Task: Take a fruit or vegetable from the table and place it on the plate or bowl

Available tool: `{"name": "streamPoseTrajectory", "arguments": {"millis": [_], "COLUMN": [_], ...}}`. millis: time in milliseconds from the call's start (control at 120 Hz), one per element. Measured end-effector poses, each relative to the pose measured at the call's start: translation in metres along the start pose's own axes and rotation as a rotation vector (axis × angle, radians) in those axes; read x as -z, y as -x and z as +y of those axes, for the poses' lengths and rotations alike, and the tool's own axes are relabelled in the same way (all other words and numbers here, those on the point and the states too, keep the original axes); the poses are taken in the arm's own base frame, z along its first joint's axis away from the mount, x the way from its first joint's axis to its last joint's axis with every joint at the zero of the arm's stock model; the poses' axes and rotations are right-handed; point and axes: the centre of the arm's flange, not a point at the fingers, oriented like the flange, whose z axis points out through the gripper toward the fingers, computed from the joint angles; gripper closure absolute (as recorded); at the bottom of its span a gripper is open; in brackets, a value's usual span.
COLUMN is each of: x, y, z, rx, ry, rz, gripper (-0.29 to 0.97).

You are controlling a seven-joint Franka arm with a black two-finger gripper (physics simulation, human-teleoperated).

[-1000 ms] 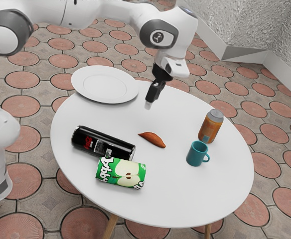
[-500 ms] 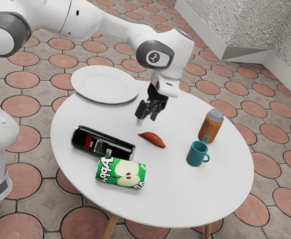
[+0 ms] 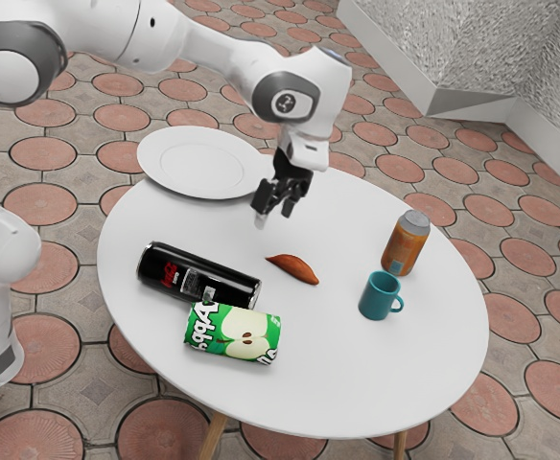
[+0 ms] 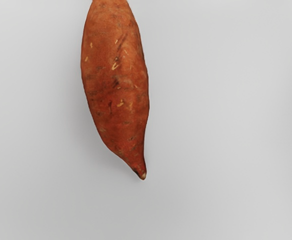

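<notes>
**Gripper** (image 3: 271,209): upper centre of the exterior view, hanging above the table (image 3: 357,374). Fingers are spread with nothing between them, so the hand is empty.

**Sweet potato** (image 3: 292,268): the only vegetable on the table, lying flat on the white top at the frame's centre. It sits below the gripper in the picture and slightly toward the exterior view's right, near but apart from it. The long axis runs from upper left to lower right in that view. In the wrist view the sweet potato (image 4: 116,85) lies under the hand with its pointed tip clear of everything. Judgement: the fingers should close across the narrow width, not along the length.

**Plate** (image 3: 201,163): upper left of the exterior view, on the table's far edge, bare. It lies on the other side of the gripper from the sweet potato.

**Other items:** black can (image 3: 197,275) and green can (image 3: 233,334) on their sides at lower left; orange can (image 3: 406,242) and mug (image 3: 380,295) upright at right. All are well apart from the sweet potato.

**Hidden or unclear:** the sweet potato's blunt end is cut off at the wrist view's edge. The gripper's height above the table is hard to judge.
</notes>
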Motion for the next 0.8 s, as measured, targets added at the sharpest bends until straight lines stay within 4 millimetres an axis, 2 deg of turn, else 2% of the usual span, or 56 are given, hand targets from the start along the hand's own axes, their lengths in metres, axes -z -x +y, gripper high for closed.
{"name": "streamPoseTrajectory", "arguments": {"millis": [217,367,483,800], "x": [-0.005,-0.011,-0.018,-0.022], "y": [-0.025,-0.031,-0.029,-0.010], "z": [0.015,0.020,0.018,0.005], "rx": [-0.084,-0.115,-0.121,-0.097], "ry": [-0.003,0.003,0.013,0.015], "rz": [-0.003,-0.008,-0.010,-0.004], "gripper": [0.00,0.00,0.00,0.00]}}
